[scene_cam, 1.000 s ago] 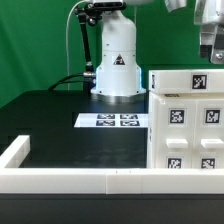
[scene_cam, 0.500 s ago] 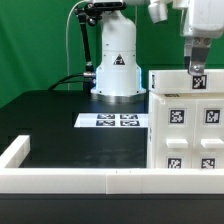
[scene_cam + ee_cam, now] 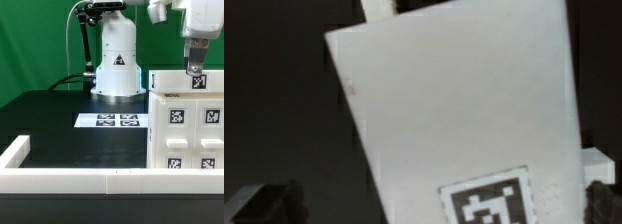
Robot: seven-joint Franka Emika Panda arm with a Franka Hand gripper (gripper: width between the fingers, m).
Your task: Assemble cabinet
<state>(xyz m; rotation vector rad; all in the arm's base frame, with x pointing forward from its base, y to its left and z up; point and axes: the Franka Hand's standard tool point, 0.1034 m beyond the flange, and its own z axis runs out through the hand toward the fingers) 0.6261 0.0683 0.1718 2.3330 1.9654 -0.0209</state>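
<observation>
the cabinet point(image 3: 188, 120) stands on the black table point(image 3: 70, 135) at the exterior view's right, its tagged white faces toward the camera and its front edge just behind the low white rail point(image 3: 80, 180). the gripper point(image 3: 196, 66) hangs right over the edge of the white box on top of the cabinet, close to a tag there; whether it touches the edge cannot be told. in the wrist view a large white panel point(image 3: 455, 110) with one tag fills the picture, and the two dark fingertips point(image 3: 269, 200) show wide on either side of it, so the jaws look apart and not clamped on anything.

the step seems to be taking hold of the white box lying on top of the cabinet. to do it well, the jaws should come straight down with the box centred between them, go deep enough for a firm hold, then close squarely. an off-centre or shallow pinch could tip or twist the box. the marker board point(image 3: 113, 121) lies well apart and is no obstacle.
</observation>
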